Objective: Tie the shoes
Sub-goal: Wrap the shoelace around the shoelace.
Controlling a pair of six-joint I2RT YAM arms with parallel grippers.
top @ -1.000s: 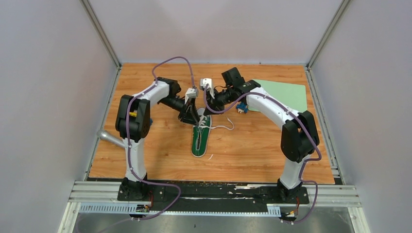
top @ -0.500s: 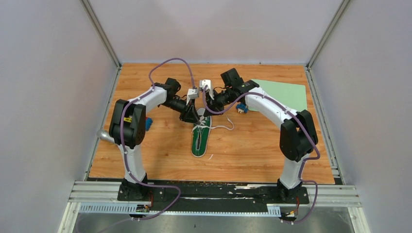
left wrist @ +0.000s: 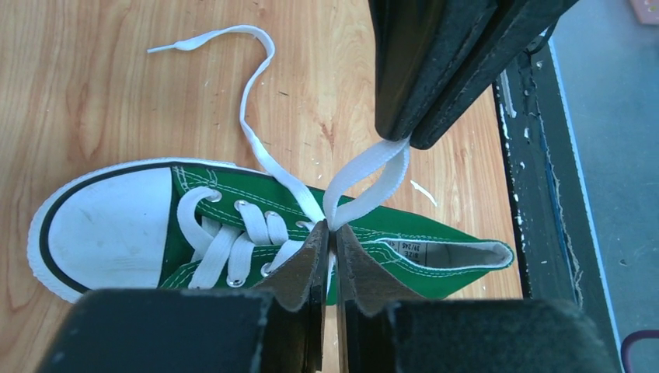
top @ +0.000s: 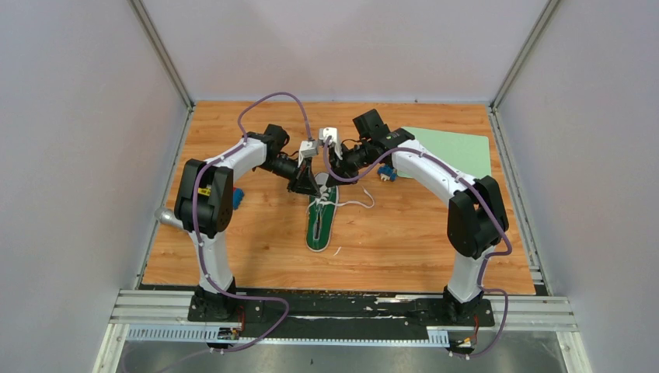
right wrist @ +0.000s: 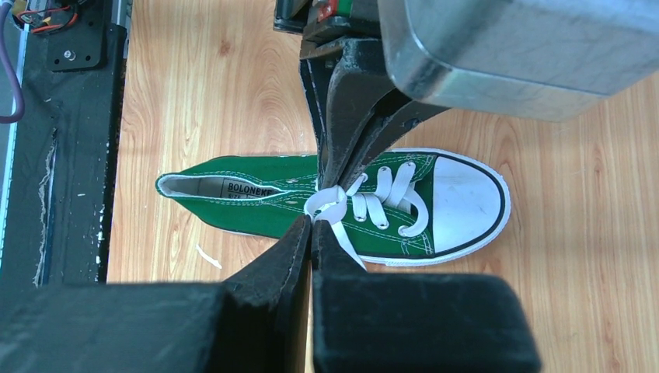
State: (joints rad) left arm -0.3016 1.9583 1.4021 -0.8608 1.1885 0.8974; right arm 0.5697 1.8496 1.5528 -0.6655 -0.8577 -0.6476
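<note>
left jaws: clenched on the white lace (left wrist: 365, 175) loop at its base, just above the eyelets
right jaws: clenched on the same loop's upper end
sneaker (top: 320, 225): flat on the tabletop (top: 404, 233) between both arms, toe cap (left wrist: 109, 217) pointing away from the bases
loose lace end (left wrist: 256, 85): trailing over the wood

A green mat (top: 458, 151) lies near a blue piece (top: 387, 174), perhaps plastic.

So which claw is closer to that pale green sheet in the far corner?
Right. The right gripper pinches a lace above the shoe, reaching in from the side toward the green sheet; the left gripper pinches the same lace lower down, reaching in from the other side.
</note>
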